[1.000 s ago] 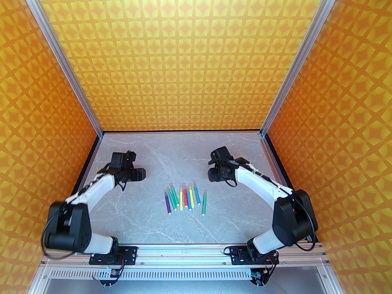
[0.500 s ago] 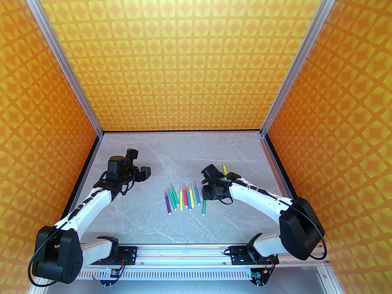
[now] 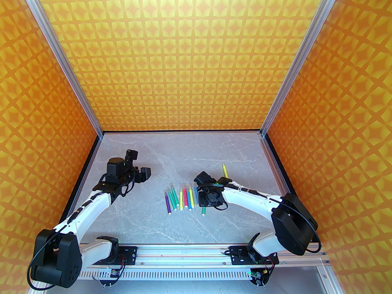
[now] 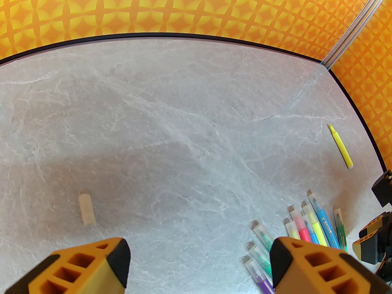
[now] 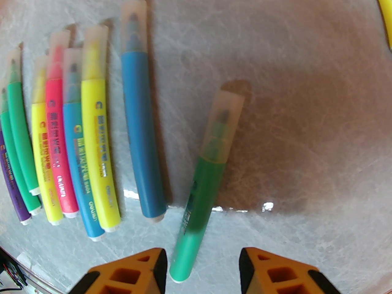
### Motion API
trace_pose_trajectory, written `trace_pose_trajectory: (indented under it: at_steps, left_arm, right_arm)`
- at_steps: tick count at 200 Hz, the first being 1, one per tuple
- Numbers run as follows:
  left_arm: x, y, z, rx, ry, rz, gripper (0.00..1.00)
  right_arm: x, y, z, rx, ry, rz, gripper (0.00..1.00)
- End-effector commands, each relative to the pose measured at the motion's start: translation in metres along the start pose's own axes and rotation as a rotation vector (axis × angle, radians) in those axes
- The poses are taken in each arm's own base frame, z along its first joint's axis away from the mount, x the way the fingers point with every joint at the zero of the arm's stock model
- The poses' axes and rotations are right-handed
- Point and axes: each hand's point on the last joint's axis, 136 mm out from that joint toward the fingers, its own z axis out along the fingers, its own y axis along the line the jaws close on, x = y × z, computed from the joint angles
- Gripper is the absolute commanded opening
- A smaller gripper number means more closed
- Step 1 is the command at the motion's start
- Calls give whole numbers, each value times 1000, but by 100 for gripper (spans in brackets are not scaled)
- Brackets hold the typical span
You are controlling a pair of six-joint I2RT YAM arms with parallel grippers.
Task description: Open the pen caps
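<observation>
The grey table [image 3: 147,219] fills the lower centre of the top view. The left gripper [image 4: 199,256], at the bottom edge of its wrist view, gapes wide and empty. The right gripper [image 5: 202,265], bottom centre of its wrist view, stands partly open around the tail of a green marker [image 5: 199,194] without clamping it. The pen caps [image 5: 134,23] sit on the upper ends of the markers. One loose cap [image 4: 86,209] lies at lower left in the left wrist view.

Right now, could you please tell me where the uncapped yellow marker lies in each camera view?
Top external: uncapped yellow marker lies alone, right of centre.
Left wrist: near the right edge, mid-height.
Right wrist: clipped by the top right corner.
Shared landmark: the row of capped markers, to its left.
</observation>
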Motion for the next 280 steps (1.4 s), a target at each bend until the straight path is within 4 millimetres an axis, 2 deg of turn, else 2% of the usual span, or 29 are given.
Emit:
trace_pose_trajectory:
  at_steps: [1, 80, 181, 240, 280]
  left_arm:
    - [-3, -8, -4, 33, -23, 31, 80]
    - [0, -11, -3, 51, -24, 39, 81]
    - [-1, -12, -6, 52, -37, 50, 82]
    - [0, -13, -7, 54, -39, 53, 83]
    - [0, -13, -9, 55, -52, 51, 83]
  right_arm:
    - [4, 6, 12, -17, 21, 21, 44]
    - [8, 3, 31, 49, 89, -23, 41]
    - [4, -5, 46, 152, 133, -77, 29]
    - [4, -6, 47, 153, 134, -87, 21]
    - [-2, -8, 34, 161, 101, -108, 10]
